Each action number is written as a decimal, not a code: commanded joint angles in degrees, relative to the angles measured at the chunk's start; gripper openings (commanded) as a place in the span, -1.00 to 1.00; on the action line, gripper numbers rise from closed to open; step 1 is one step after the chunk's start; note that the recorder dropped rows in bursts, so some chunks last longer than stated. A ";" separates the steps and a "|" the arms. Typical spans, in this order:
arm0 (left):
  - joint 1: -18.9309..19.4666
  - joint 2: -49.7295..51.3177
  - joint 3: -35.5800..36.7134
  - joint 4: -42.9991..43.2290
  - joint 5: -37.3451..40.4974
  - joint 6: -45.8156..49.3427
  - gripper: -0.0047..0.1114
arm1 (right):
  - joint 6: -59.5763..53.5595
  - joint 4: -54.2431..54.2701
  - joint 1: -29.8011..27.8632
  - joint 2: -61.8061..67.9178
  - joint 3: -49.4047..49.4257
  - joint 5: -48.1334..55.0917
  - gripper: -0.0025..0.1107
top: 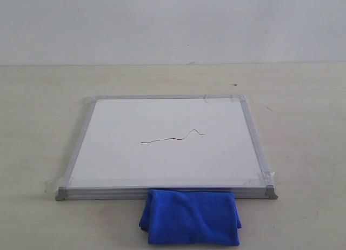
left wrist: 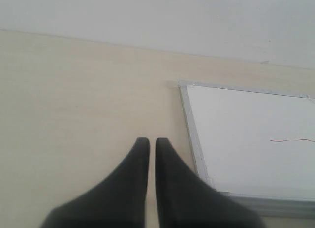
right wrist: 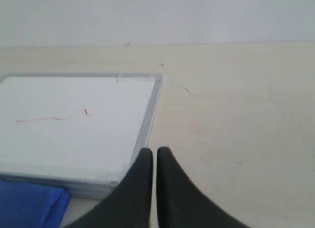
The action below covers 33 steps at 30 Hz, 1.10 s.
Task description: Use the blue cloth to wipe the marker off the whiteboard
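Observation:
The whiteboard (top: 135, 158) lies flat on the table, silver-framed with taped corners. A thin wavy red-brown marker line (top: 173, 137) crosses its middle. The folded blue cloth (top: 190, 217) rests on the table against the board's near edge, right of centre. No gripper shows in the exterior view. My left gripper (left wrist: 152, 140) is shut with nothing in it, beside the whiteboard (left wrist: 246, 119) and off its left side; the marker line (left wrist: 293, 140) shows there. My right gripper (right wrist: 154, 150) is shut and empty, off the whiteboard's (right wrist: 74, 139) right near corner, with the blue cloth (right wrist: 29, 203) and marker line (right wrist: 49, 118) in its view.
The beige table (top: 43, 99) surrounds the board on all sides. A pale wall (top: 173, 23) rises behind the table's far edge. Small dark specks (top: 234, 84) mark the tabletop beyond the board's far right corner.

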 commanded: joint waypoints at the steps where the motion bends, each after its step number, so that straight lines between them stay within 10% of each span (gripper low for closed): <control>1: 0.07 -0.19 0.14 -0.17 -0.41 -0.53 -0.84 | 3.91 -0.06 -0.19 -0.24 -5.96 0.79 -0.96; 21: 0.07 -0.19 0.14 -0.17 -0.41 -0.53 -0.84 | 25.96 6.38 -0.19 -0.24 -15.22 -13.88 -0.96; 33: 0.07 -0.19 0.14 -0.17 -0.41 -0.53 -0.84 | 0.57 6.48 -0.09 16.62 -30.05 -7.62 -0.96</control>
